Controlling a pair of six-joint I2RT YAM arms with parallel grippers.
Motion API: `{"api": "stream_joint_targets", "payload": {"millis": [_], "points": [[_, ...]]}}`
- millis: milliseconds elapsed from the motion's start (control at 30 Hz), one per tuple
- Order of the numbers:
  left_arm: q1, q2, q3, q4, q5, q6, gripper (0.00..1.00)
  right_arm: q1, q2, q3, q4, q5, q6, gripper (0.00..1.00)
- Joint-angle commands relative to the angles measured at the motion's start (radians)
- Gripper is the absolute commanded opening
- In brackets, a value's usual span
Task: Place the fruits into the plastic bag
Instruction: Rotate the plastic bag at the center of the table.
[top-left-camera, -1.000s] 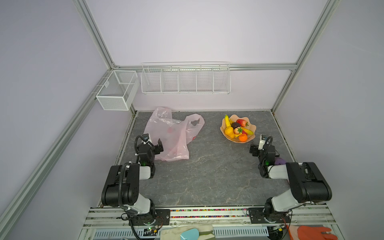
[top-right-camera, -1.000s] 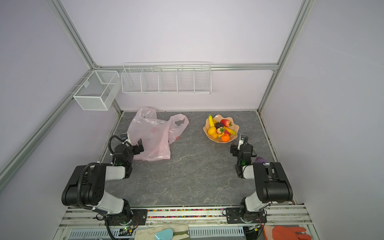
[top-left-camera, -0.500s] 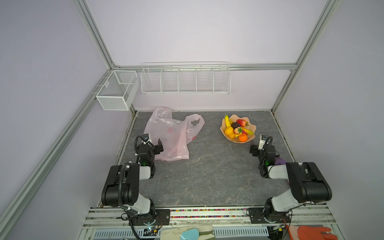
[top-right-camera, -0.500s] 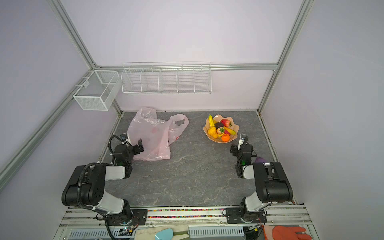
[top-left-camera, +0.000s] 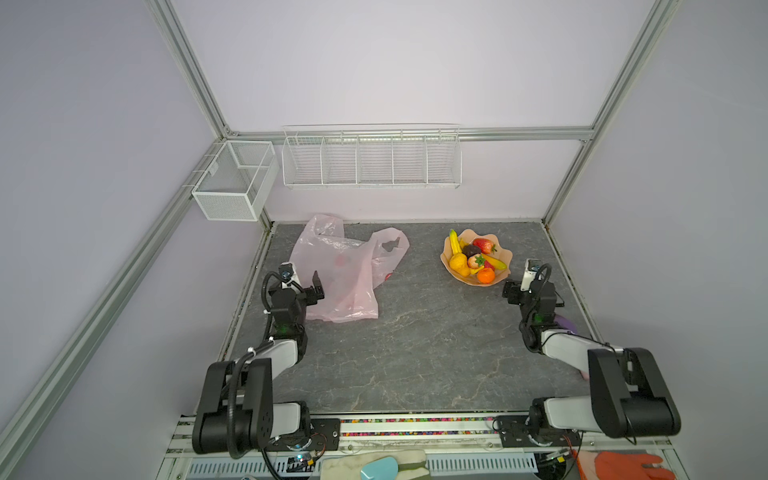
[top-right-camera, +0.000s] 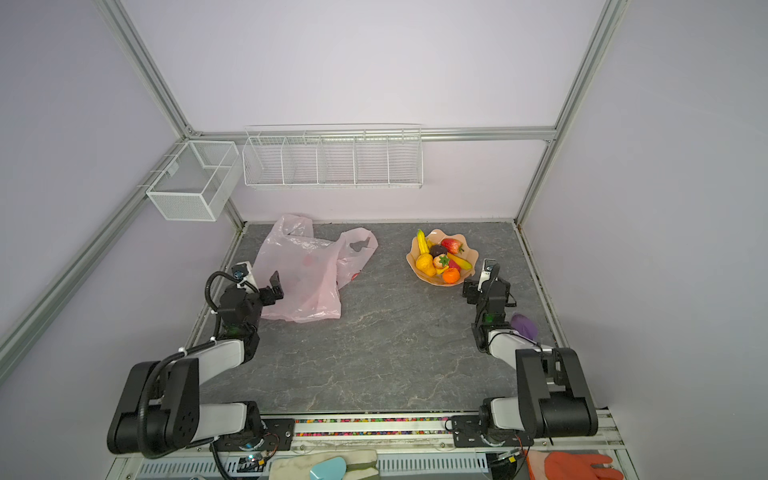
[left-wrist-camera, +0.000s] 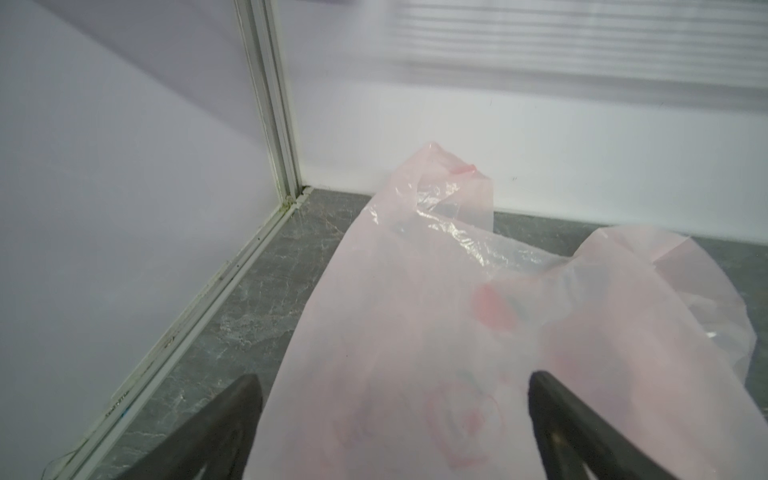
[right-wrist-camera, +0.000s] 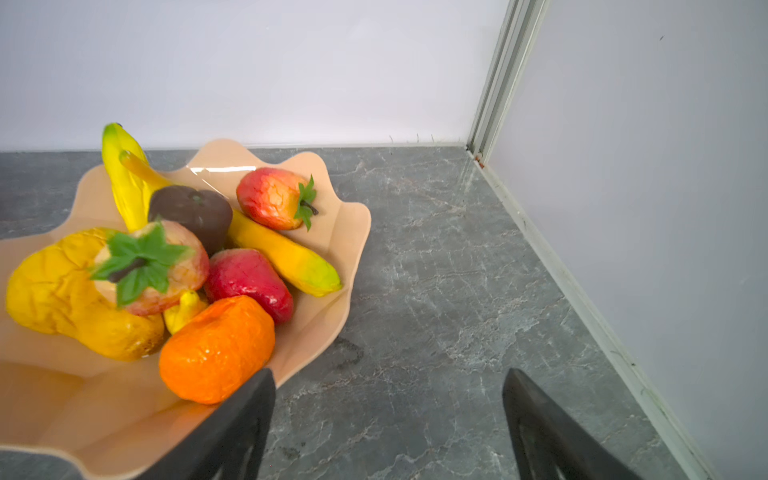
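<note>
In both top views both grippers have risen a little from a second ago: my left gripper (top-left-camera: 306, 286) is, jaws apart, at the plastic bag (top-left-camera: 345, 274), lying flat and crumpled far left on the grey table (top-left-camera: 415, 353). My left wrist view shows its pale pink translucent film, lavender walls (left-wrist-camera: 124, 166) behind. My right wrist view shows the right gripper (right-wrist-camera: 386, 374) spread empty beside the bowl (right-wrist-camera: 104, 395) holding the fruits (right-wrist-camera: 216, 345).

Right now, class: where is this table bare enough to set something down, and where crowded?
Free: the table between plastic bag and bowl, and on toward its front edge. Crowded: the bowl heaped with fruits, right gripper open beside it; left gripper open at the bag's edge; purple object near the table's right edge.
</note>
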Motion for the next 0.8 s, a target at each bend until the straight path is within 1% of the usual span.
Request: {"api": "stream_joint_targets", "payload": {"millis": [0, 33, 100, 167, 233, 300, 400, 433, 567, 633, 700, 767], "points": [[-0.010, -0.141, 0.039, -0.186, -0.022, -0.058, 1.00, 0.025, -0.101, 0.014, -0.143, 0.053, -0.003, 0.88], [-0.017, -0.193, 0.053, -0.259, -0.036, -0.088, 1.00, 0.036, -0.141, 0.026, -0.197, 0.067, 0.003, 0.88], [-0.043, -0.293, 0.087, -0.395, -0.059, -0.137, 1.00, 0.048, -0.219, 0.059, -0.345, 0.098, 0.062, 0.88], [-0.084, -0.379, 0.121, -0.526, -0.097, -0.181, 1.00, 0.057, -0.303, 0.069, -0.439, 0.084, 0.102, 0.88], [-0.124, -0.452, 0.150, -0.644, -0.104, -0.221, 1.00, 0.067, -0.396, 0.069, -0.517, 0.062, 0.163, 0.88], [-0.149, -0.499, 0.175, -0.728, -0.088, -0.271, 1.00, 0.072, -0.461, 0.088, -0.615, 0.019, 0.221, 0.88], [-0.171, -0.520, 0.232, -0.841, -0.021, -0.330, 1.00, 0.074, -0.508, 0.132, -0.755, -0.043, 0.275, 0.88], [-0.180, -0.511, 0.261, -0.884, -0.006, -0.335, 1.00, 0.074, -0.514, 0.144, -0.788, -0.075, 0.276, 0.88], [-0.217, -0.360, 0.404, -1.022, 0.051, -0.344, 1.00, 0.075, -0.514, 0.198, -0.901, -0.180, 0.326, 0.88], [-0.265, -0.254, 0.500, -1.083, 0.058, -0.333, 1.00, 0.078, -0.506, 0.216, -0.942, -0.246, 0.369, 0.88], [-0.329, -0.142, 0.610, -1.149, 0.038, -0.307, 1.00, 0.081, -0.499, 0.224, -0.963, -0.311, 0.401, 0.88], [-0.386, -0.014, 0.728, -1.224, 0.011, -0.282, 1.00, 0.088, -0.497, 0.232, -0.982, -0.342, 0.438, 0.88]]}}
